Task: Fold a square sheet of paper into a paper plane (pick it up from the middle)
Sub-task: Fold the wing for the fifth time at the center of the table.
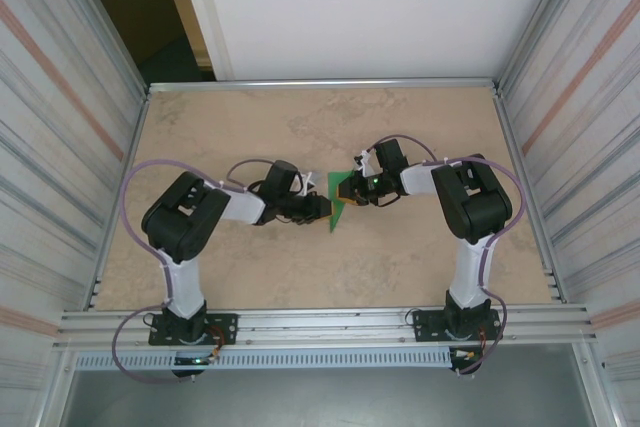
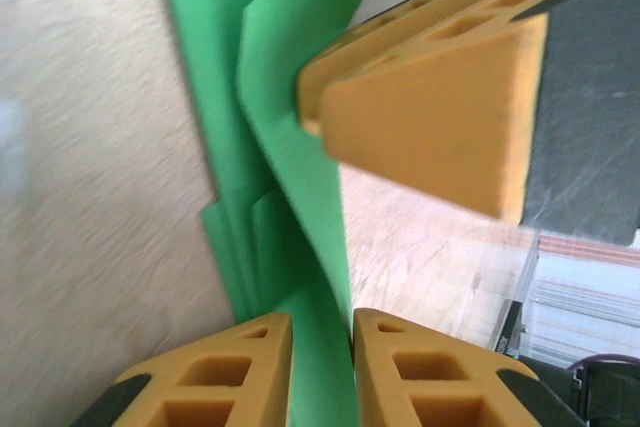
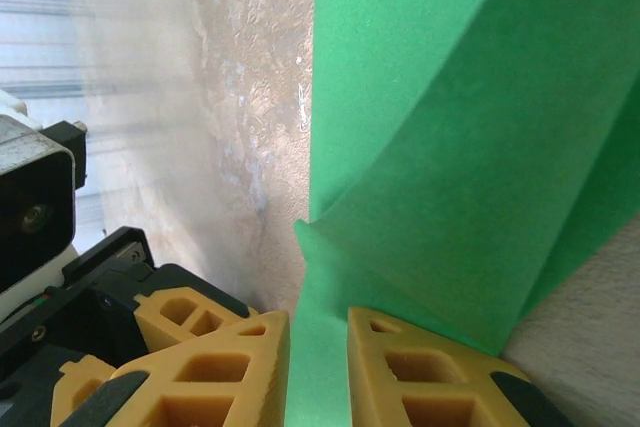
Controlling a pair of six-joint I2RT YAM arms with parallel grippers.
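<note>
The bright green sheet of paper (image 1: 338, 211) is folded into several layers, a narrow pointed shape lying at the table's middle. My left gripper (image 1: 322, 209) comes at it from the left. In the left wrist view its fingertips (image 2: 322, 332) stand slightly apart, and the paper (image 2: 290, 147) runs between them against the right finger. My right gripper (image 1: 350, 190) meets the paper from the right. Its jaws (image 3: 318, 325) also show a narrow gap with a flap of paper (image 3: 450, 147) passing through. One yellow finger (image 2: 440, 117) of the right gripper looms beside the folds.
The tan marbled tabletop (image 1: 300, 127) is walled by corrugated panels left and right, with a metal rail (image 1: 320, 322) along the near edge. The left gripper's yellow and black fingers (image 3: 190, 322) sit close beside the right gripper's.
</note>
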